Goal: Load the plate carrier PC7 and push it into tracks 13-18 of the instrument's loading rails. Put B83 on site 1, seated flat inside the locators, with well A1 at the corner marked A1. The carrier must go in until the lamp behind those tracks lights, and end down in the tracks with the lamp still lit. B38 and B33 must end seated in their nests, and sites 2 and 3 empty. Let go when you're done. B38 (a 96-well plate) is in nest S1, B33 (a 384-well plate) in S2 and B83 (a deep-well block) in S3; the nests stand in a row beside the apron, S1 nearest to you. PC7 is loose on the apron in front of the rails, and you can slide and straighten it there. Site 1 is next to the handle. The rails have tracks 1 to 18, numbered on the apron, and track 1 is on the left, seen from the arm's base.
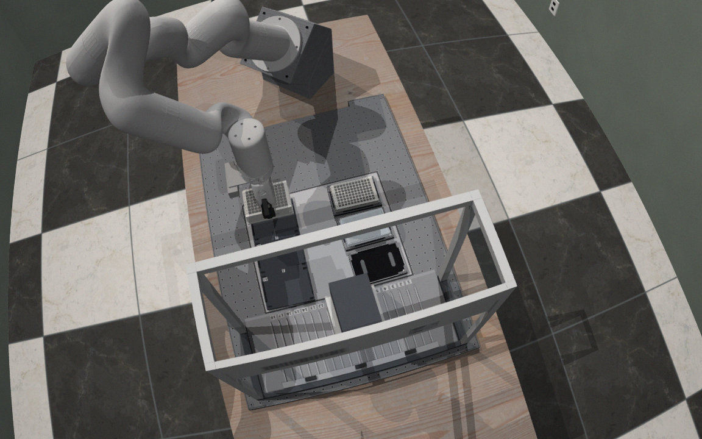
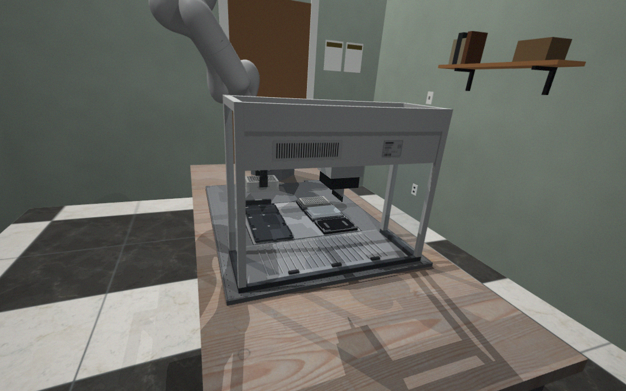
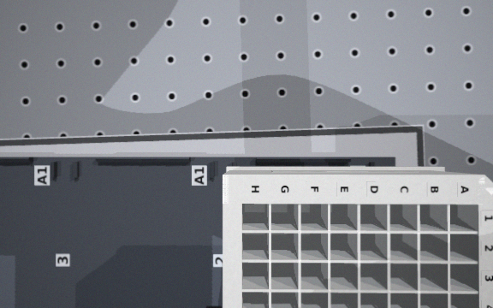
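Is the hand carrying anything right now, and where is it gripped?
Yes: the hand is shut on the deep-well block B83, gripped across its width near the middle, above the handle end of carrier PC7.

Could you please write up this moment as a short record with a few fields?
gripper: gripper shut on deep-well block B83
block position: held above the handle end of carrier PC7, over site 1
block orientation: column A, row 1 corner toward the carrier's edge carrying the A1 marks
nest S1: 96-well plate B38 seated
nest S2: 384-well plate B33 in place
nest S3: empty nest
sites 2 and 3: no plate visible
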Available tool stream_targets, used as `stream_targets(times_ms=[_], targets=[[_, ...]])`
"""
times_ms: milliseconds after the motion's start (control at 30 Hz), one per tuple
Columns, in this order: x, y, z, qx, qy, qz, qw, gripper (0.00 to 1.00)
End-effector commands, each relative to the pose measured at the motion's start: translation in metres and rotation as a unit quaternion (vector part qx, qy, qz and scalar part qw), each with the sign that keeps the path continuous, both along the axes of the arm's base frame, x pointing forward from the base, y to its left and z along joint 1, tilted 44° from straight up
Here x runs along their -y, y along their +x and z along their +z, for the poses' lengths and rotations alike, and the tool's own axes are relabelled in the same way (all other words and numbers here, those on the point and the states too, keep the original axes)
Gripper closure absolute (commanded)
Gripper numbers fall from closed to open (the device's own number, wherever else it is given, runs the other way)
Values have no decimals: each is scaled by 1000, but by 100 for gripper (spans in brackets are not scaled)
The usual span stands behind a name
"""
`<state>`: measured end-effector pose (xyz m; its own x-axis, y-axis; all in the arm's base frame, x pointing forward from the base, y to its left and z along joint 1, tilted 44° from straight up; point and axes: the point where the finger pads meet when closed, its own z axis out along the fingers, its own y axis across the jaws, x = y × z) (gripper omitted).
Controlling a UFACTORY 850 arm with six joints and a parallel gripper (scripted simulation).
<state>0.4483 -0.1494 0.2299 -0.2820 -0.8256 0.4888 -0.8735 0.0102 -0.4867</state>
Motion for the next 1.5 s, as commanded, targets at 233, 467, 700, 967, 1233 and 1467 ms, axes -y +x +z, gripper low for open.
stream_targets(times_ms=[233, 467, 700, 967, 1233, 1467], targets=[[10, 8, -13, 1, 0, 0, 1000, 100], [15, 11, -19, 1, 0, 0, 1000, 100], [22, 16, -27, 1, 0, 0, 1000, 100], [27, 20, -35, 1, 0, 0, 1000, 100], [35, 25, -44, 1, 0, 0, 1000, 100], [39, 28, -50, 1, 0, 0, 1000, 100]])
